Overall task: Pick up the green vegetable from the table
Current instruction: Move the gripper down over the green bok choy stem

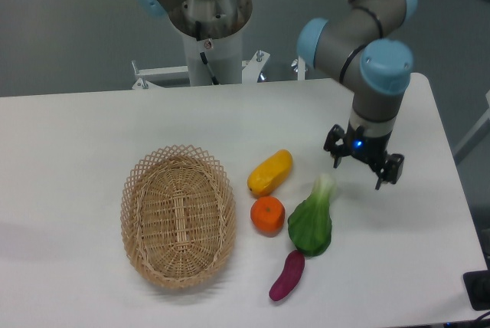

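Observation:
The green vegetable [312, 221] lies on the white table [92, 136], right of centre near the front. Its dark green leaf points toward the front and its pale stem points back and right. My gripper [358, 175] hangs above the table just to the right of and behind the stem tip, apart from it. Its two dark fingers [337, 156] are spread wide, and nothing is between them.
An orange [268, 214] lies just left of the vegetable. A yellow oblong fruit [269, 172] lies behind the orange. A purple eggplant-like piece [287, 275] lies just in front of the leaf. An oval wicker basket [178, 216] stands to the left. The table's right edge is near the gripper.

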You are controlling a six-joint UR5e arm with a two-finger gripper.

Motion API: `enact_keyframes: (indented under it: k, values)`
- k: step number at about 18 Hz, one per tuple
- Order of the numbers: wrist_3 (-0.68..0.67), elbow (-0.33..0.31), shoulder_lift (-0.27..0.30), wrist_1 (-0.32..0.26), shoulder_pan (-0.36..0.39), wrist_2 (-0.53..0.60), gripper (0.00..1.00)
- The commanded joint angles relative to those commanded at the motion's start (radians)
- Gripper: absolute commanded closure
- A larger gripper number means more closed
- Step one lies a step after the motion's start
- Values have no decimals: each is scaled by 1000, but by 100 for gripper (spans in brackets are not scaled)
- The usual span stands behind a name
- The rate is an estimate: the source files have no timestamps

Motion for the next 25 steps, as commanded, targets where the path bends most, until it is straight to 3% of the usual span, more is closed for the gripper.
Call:
enact_keyframes:
  k: [10, 12, 13, 14, 15, 19, 25]
  values:
    - [-25, -86, -20, 67, -23, 5, 0]
    - [-23, -89, -18, 84, -23, 3, 37]
    - [-20, -86, -18, 86, -23, 3, 50]
    - [-20, -85, -18, 86, -23, 3, 63]
    - [-20, -81, -18, 86, -23, 3, 68]
    - [-14, -65, -14, 84, -22, 3, 72]
    - [-11, 38, 21, 64, -14, -8, 72]
